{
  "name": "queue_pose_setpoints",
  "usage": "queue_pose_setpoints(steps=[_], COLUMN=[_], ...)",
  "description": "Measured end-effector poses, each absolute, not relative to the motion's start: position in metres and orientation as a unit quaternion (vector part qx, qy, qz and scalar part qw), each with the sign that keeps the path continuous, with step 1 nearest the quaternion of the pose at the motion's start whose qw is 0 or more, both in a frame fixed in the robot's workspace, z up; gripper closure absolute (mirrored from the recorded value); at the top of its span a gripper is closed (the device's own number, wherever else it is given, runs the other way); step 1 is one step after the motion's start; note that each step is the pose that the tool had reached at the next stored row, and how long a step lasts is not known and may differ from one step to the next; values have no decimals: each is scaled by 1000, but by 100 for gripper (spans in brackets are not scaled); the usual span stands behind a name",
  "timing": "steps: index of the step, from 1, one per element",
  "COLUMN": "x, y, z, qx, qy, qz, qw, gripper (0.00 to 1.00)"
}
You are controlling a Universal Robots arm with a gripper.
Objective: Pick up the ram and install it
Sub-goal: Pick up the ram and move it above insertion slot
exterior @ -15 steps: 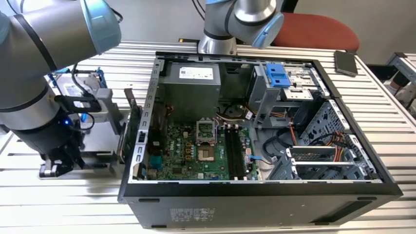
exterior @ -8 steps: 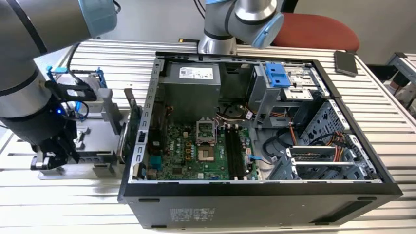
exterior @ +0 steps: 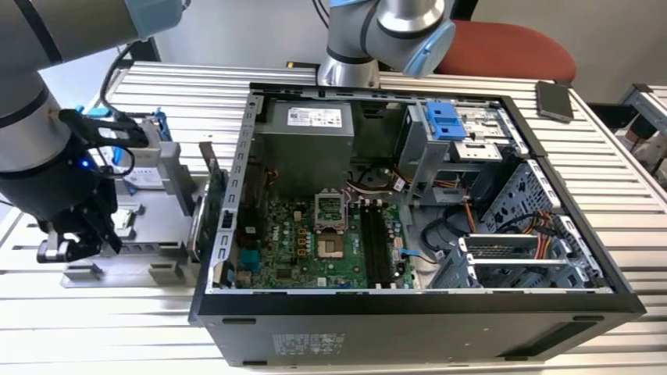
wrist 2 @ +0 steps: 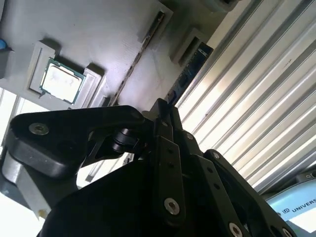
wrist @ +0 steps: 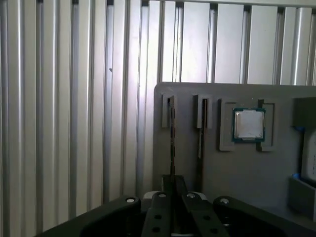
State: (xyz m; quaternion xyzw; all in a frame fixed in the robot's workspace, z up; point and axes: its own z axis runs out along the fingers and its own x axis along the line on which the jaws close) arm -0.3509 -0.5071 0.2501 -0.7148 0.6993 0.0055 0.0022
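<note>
The ram [wrist: 172, 143] is a thin dark stick held on edge above a slot of a grey holder [wrist: 232, 173]; it also shows in the second wrist view [wrist 2: 189, 69]. My gripper [wrist: 173, 180] sits at one end of the stick with its fingers pressed together on it, and the same grip shows from the other side [wrist 2: 162, 106]. In the exterior view the gripper [exterior: 62, 248] hangs low over the holder [exterior: 146, 234] at the exterior view's left. The black memory slots [exterior: 377, 242] lie on the motherboard [exterior: 312, 250] inside the open computer case [exterior: 417, 305].
A second similar stick [wrist: 200, 138] stands in the neighbouring slot. A square processor chip [wrist: 248, 124] rests in a recess of the same holder. Ribbed aluminium table [wrist: 74, 98] surrounds the holder. A green card [exterior: 217, 203] leans beside the case wall.
</note>
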Motion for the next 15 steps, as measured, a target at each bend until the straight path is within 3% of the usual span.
queue_pose_setpoints(steps=[15], x=[-351], y=[-507], z=[285], qx=[-715], qy=[699], qz=[5], qw=[2], gripper=[100])
